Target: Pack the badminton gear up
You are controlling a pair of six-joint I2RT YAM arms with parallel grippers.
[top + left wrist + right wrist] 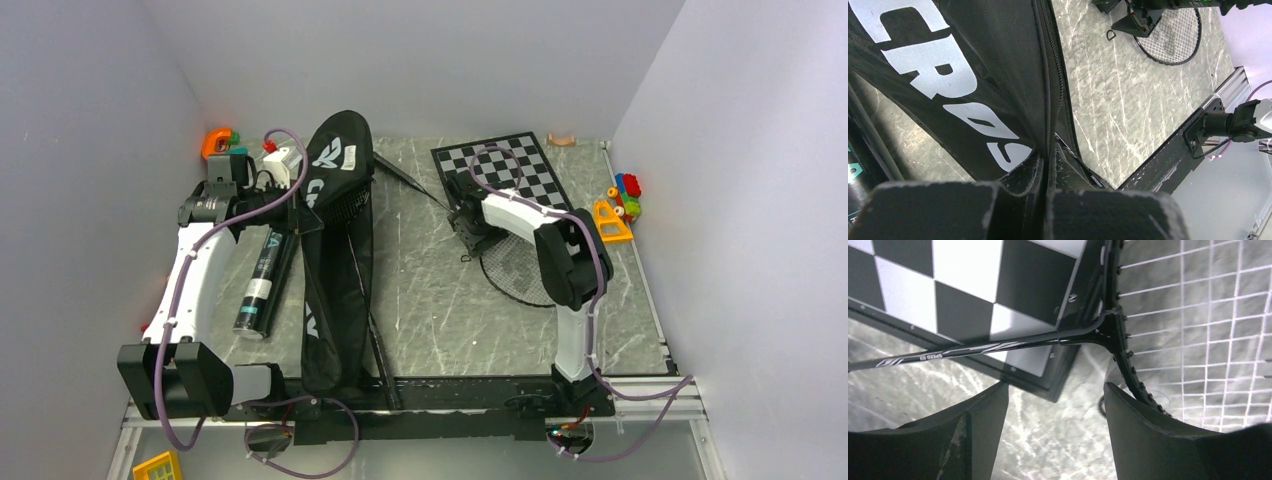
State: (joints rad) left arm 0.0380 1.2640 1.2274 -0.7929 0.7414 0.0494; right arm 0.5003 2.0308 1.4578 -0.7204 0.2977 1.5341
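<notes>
The black racket bag [335, 250] lies lengthwise left of centre, white lettering on its side [948, 85]. My left gripper [1050, 167] is shut on the bag's zipper edge and holds it up. A thin racket shaft [1095, 179] runs just under that edge, and its handle [383, 365] lies by the bag's near end. The dark tube [262, 285] lies left of the bag, white lid nearest me. Another racket [515, 270] lies on the table at the right. My right gripper [1055, 395] hangs open low over its throat [1108, 332], with nothing between the fingers.
The chessboard [510, 170] lies at the back right, and the racket's shaft [973, 347] crosses its corner. Colourful toys [620, 205] sit by the right wall, an orange toy [215, 140] is at the back left, and a yellow one [158, 467] is below the table's near rail.
</notes>
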